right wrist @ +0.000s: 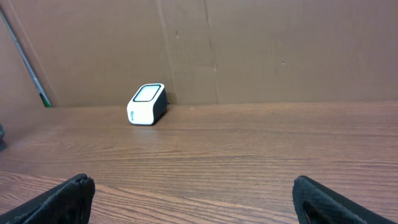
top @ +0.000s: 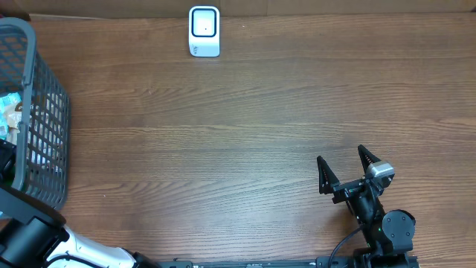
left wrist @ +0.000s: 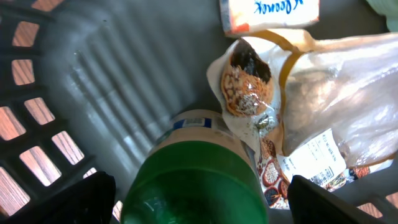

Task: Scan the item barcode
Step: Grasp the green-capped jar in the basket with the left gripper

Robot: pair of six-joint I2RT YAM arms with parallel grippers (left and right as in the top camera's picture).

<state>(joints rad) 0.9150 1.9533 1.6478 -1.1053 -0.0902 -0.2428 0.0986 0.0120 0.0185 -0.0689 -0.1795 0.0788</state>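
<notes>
Left gripper [left wrist: 199,202] spread wide inside grey plastic mesh basket [left wrist: 37,124], round green-lidded jar [left wrist: 193,171] sat between its fingers [left wrist: 323,199], contact unclear, right gripper [top: 341,158] also wide over brown wooden table [top: 223,149], white box scanner [top: 204,31] at far edge

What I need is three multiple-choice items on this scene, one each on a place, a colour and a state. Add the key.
1. The scanner stands:
A. at the far edge of the table
B. at its middle
C. at its near edge

2. The lid of the container below the left gripper is:
A. red
B. green
C. white

3. The right gripper is:
A. shut on the scanner
B. shut on a bag
C. open, holding nothing

Key: 1 A, as it sits against the back wall. 2 B, as the left wrist view shows green. 3 C, as only bare wood lies between its spread fingers.
</notes>
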